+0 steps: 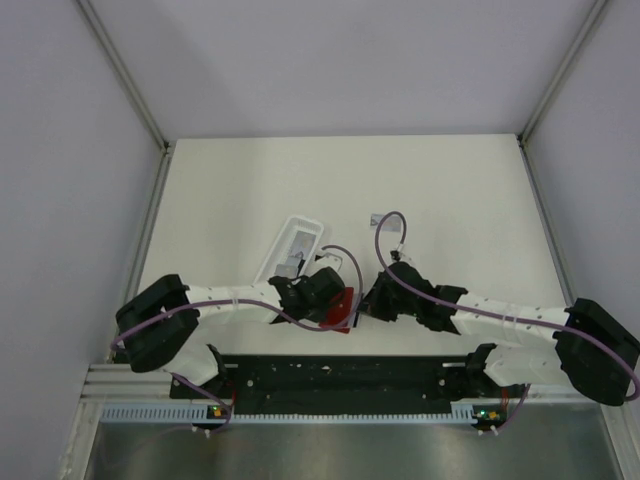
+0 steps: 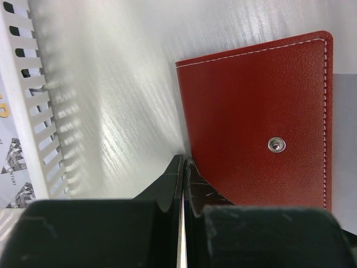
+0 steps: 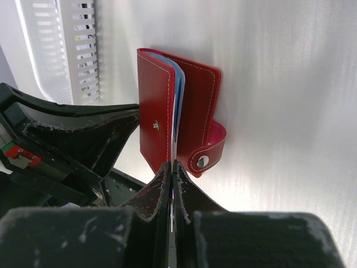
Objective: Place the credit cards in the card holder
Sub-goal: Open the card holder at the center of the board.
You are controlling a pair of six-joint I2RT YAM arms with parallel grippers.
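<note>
The card holder is a red wallet lying between my two grippers near the table's front. In the left wrist view its cover lies flat with a metal snap stud. My left gripper is shut, its tips at the cover's left edge. In the right wrist view the card holder gapes slightly, showing pale inner pockets and a clasp tab. My right gripper is shut, its tips at the gap between the covers. One grey credit card lies farther back on the table.
A long white slotted tray lies just behind the left gripper, and it shows again in the left wrist view with printed cards inside. The left arm's black body sits close beside the card holder. A black rail runs along the front edge.
</note>
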